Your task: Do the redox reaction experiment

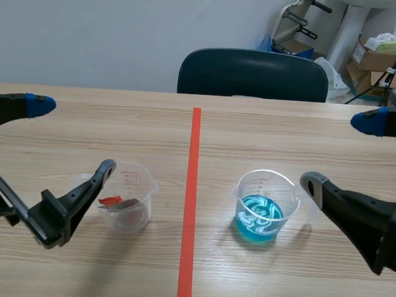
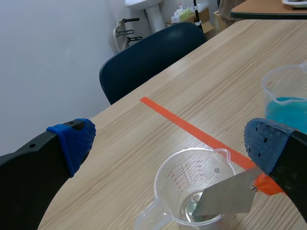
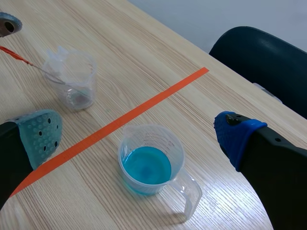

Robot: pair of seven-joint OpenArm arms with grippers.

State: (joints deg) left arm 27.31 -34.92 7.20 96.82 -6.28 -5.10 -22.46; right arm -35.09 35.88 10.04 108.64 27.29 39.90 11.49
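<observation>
Left pincer (image 1: 75, 135): wide open and empty. It hangs around the clear cup (image 1: 129, 198), across the tape line (image 1: 190, 208) from the blue cup (image 1: 265, 206).
Left pincer's near finger: its pad is close by the red end of the metal strip (image 2: 228, 196); I cannot tell whether they touch.
Right pincer (image 1: 339, 152): also spread open, holding nothing. The blue cup sits below and between its fingers, with one finger just beside the cup's handle.
Blue cup: upright and partly filled with blue liquid.
Clear cup: upright and well apart from the blue cup, with printed measuring marks. It looks dry apart from the strip.
Metal strip: it leans inside the clear cup, red-tipped end upward, on the side away from the blue cup.
How the strip will handle: I judge it thin, light, stiff and slippery. The red end is the natural place to pinch it, across the flat faces.
How the cups will handle: they look like light, thin plastic, likely to slide or tip if nudged. The blue cup could spill, so steady it by the wall or the handle.
Counter (image 1: 286, 134): pale wood grain, smooth and level.
Room: a dark chair (image 1: 253, 74) stands beyond the blue cup. Behind it is a plain wall, and cardboard boxes (image 1: 378, 58) sit off to one corner.
</observation>
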